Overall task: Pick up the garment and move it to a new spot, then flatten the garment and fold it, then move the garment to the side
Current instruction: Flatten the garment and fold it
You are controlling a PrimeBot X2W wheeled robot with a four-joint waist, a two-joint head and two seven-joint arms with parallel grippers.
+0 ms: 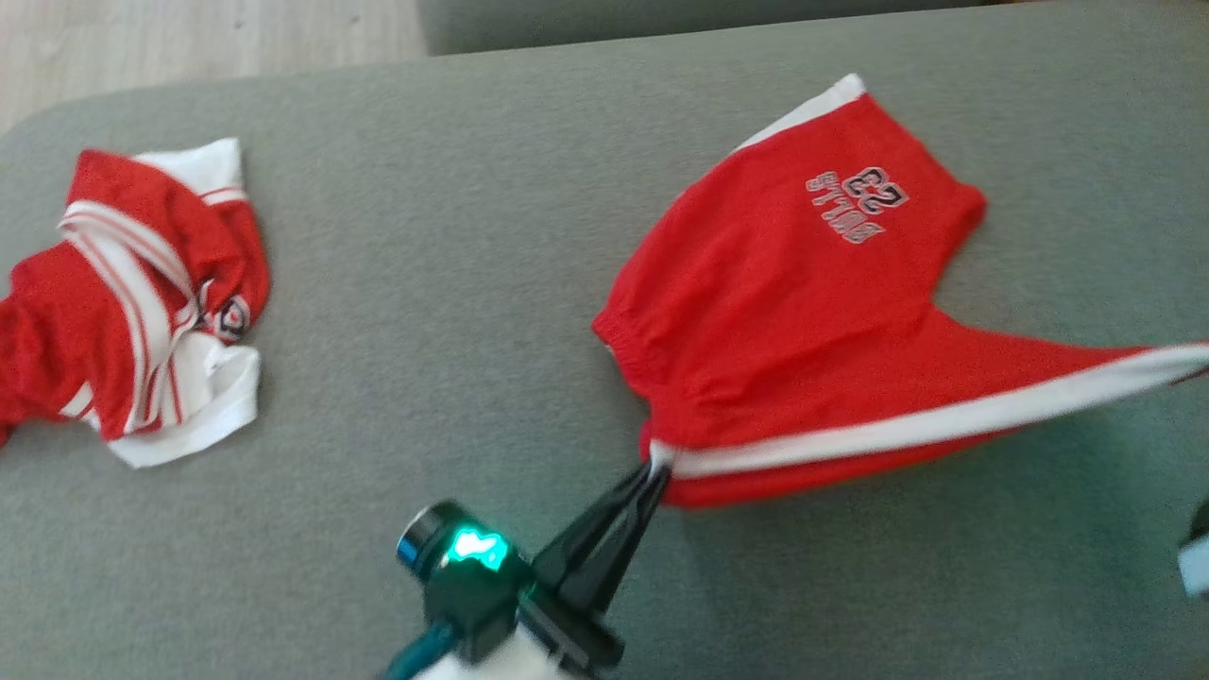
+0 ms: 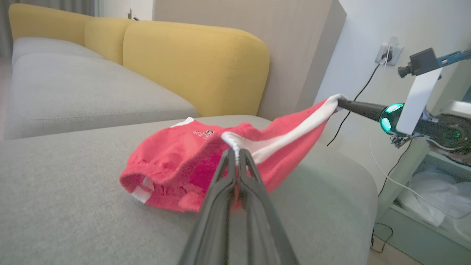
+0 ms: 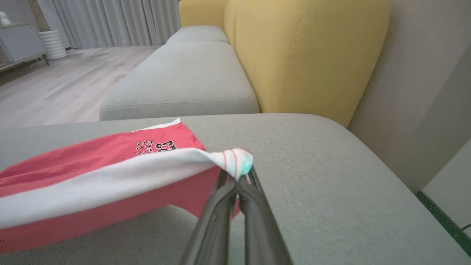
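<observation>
Red basketball shorts with a white side stripe rest partly on a grey sofa cushion, the striped edge lifted taut between your grippers. Your left gripper is clamped on its waistband end, your right gripper on its hem end. Lower both evenly so the cloth lands flat. A crumpled red-and-white jersey lies well apart; yellow backrests and pale wood floor lie beyond.
</observation>
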